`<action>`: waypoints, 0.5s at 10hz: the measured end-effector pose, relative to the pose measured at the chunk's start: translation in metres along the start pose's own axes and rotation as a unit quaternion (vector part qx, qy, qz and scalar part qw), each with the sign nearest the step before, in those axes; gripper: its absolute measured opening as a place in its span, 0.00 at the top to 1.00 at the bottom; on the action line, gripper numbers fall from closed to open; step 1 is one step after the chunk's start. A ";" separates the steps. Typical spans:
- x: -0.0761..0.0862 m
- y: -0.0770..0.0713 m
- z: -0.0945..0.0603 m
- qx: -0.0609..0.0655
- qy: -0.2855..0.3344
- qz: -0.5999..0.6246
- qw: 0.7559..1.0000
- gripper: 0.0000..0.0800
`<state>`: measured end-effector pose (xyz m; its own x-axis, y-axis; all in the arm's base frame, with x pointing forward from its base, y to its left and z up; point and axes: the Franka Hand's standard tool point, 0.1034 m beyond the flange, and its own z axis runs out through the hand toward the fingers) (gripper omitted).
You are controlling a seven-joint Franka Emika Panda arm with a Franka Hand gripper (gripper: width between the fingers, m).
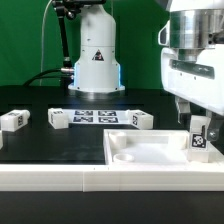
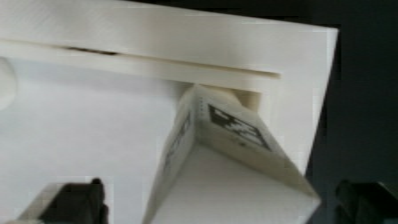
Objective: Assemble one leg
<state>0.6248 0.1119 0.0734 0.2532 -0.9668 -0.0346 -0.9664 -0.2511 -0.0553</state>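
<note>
A white leg [image 1: 200, 138] with a black-and-white tag stands upright on the large white panel [image 1: 140, 152], at its corner on the exterior view's right. My gripper [image 1: 198, 118] is straight above it with a finger on each side. In the wrist view the leg [image 2: 231, 150] runs between the dark fingertips [image 2: 75, 200]. A strip of panel [image 2: 89, 110] shows between one finger and the leg, and the other finger is close to it. The gripper [image 2: 219, 205] looks open around the leg.
Three more white tagged legs lie on the black table: one at the exterior view's far left [image 1: 12, 120], one [image 1: 59, 119] and one [image 1: 141, 120] at either end of the marker board [image 1: 93, 116]. The robot base [image 1: 95, 60] stands behind it.
</note>
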 end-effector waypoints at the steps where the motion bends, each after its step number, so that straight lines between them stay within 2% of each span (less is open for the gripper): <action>1: -0.001 0.000 0.000 0.000 0.000 -0.039 0.999 0.19; 5: -0.003 0.000 0.000 0.000 -0.001 -0.204 0.979 0.19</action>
<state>0.6243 0.1150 0.0731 0.6190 -0.7853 -0.0117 -0.7842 -0.6171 -0.0658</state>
